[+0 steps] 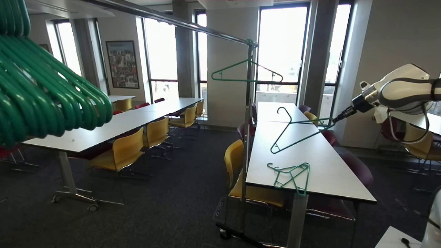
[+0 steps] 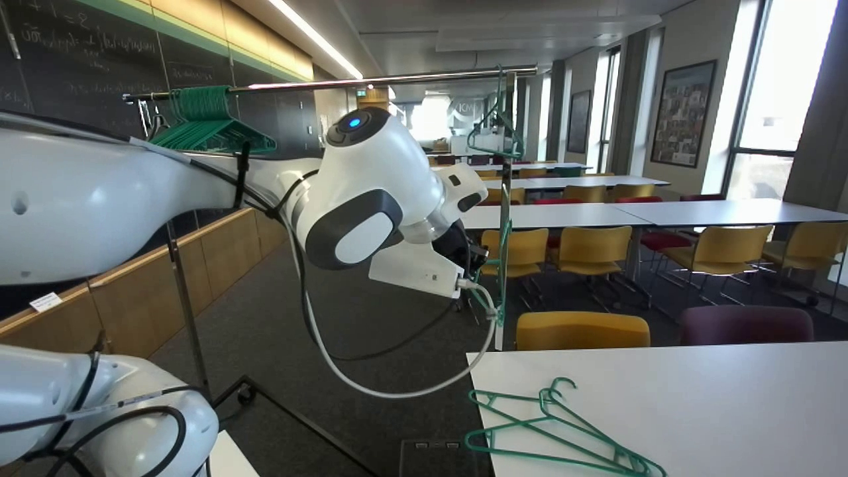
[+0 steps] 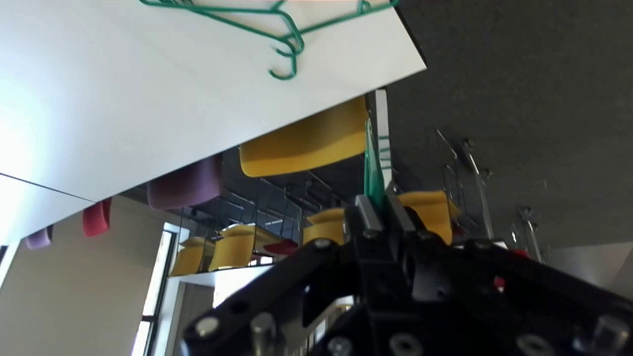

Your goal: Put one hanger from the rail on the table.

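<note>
My gripper (image 1: pixel 334 120) is shut on a thin green hanger (image 1: pixel 299 140), held in the air by one corner with its hook pointing away. The hanger shows edge-on between the fingers in the wrist view (image 3: pixel 374 180). In an exterior view it is beside the rack post (image 2: pixel 501 285), above the table's corner. Two overlapping green hangers (image 2: pixel 517 452) lie at the near end of the white table (image 2: pixel 729 404); their hooks show in the wrist view (image 3: pixel 295 44). Another green hanger (image 1: pixel 234 80) hangs from the end of the grey rail (image 1: pixel 206 29).
Several green hangers (image 1: pixel 51 93) hang bunched at the rail's other end. The rack's upright post (image 1: pixel 247 137) stands by the table's corner. A yellow chair (image 1: pixel 234 155) and a purple chair (image 2: pixel 746 326) stand along the table. A second white table (image 1: pixel 113 124) has yellow chairs.
</note>
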